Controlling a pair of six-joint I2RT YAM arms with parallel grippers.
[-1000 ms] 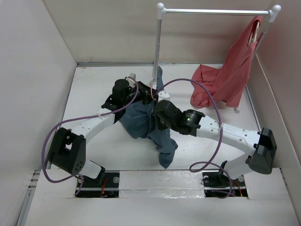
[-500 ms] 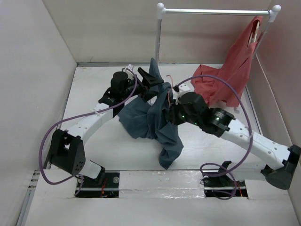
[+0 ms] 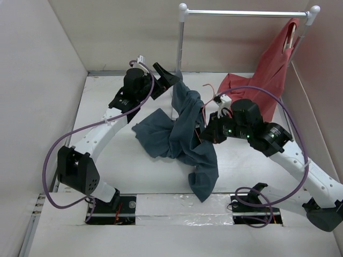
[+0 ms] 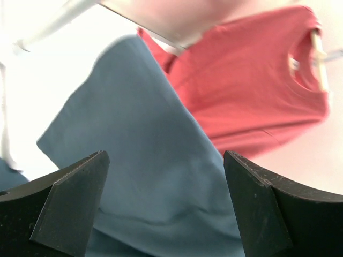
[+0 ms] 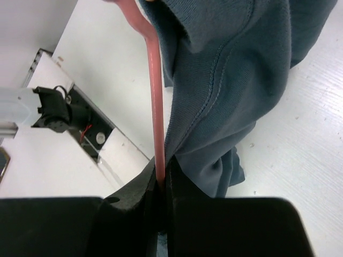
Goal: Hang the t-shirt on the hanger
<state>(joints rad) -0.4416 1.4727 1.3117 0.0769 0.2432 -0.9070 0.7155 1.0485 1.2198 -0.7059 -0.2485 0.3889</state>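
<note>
The slate-blue t-shirt (image 3: 177, 136) lay crumpled on the white table (image 3: 99, 101), one end trailing toward 6 o'clock. At its 3 o'clock edge the right gripper (image 5: 161, 179) was clamped on the thin pink hanger, alongside a seamed fold. The left gripper (image 4: 164, 158), jaws spread wide, sat by the shirt's raised tip at 11 o'clock. A clothes rack stood beyond at 1 o'clock, with a red shirt (image 3: 268, 80) hanging from it.
</note>
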